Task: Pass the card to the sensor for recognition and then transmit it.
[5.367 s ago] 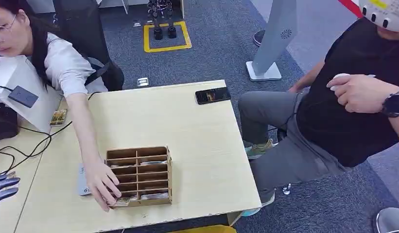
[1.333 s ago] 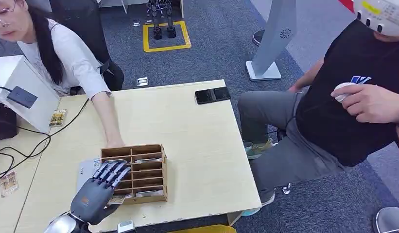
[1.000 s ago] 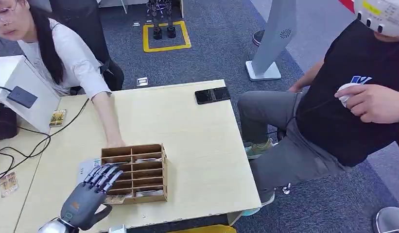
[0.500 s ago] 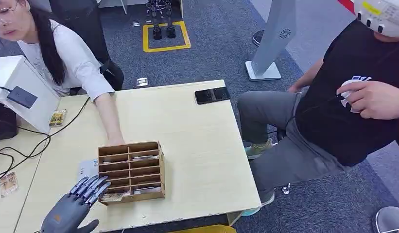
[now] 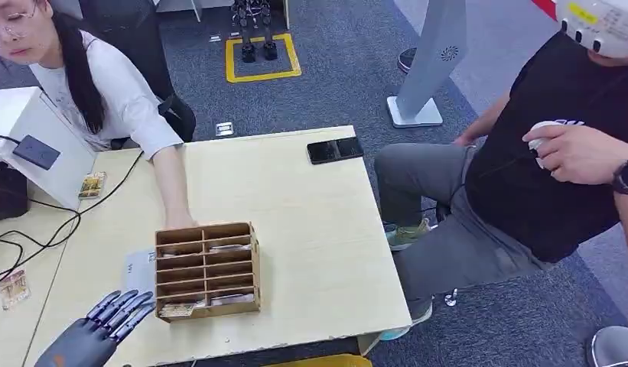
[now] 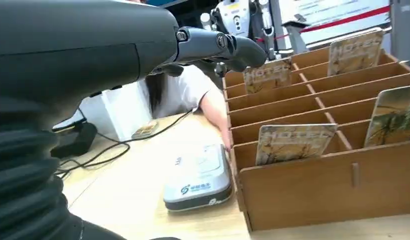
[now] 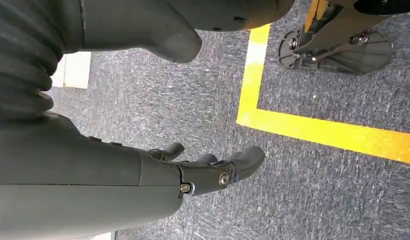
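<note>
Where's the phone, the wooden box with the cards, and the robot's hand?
phone (image 5: 335, 150), head view, middle of its dark screen.
wooden box (image 5: 207, 230), head view, its far top edge.
left hand (image 5: 96, 327), head view, base of the fingers.

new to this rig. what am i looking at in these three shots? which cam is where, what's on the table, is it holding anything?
It is a humanoid robot with two arms and fingered hands. The head view looks down at a table. On it stand a wooden rack of cards, a grey card reader beside it, and a phone. The left hand hovers open by the rack, holding nothing. The left wrist view sits behind that hand. The right wrist view shows the right hand over carpet, holding nothing. Two people sit nearby; one touches the rack.
</note>
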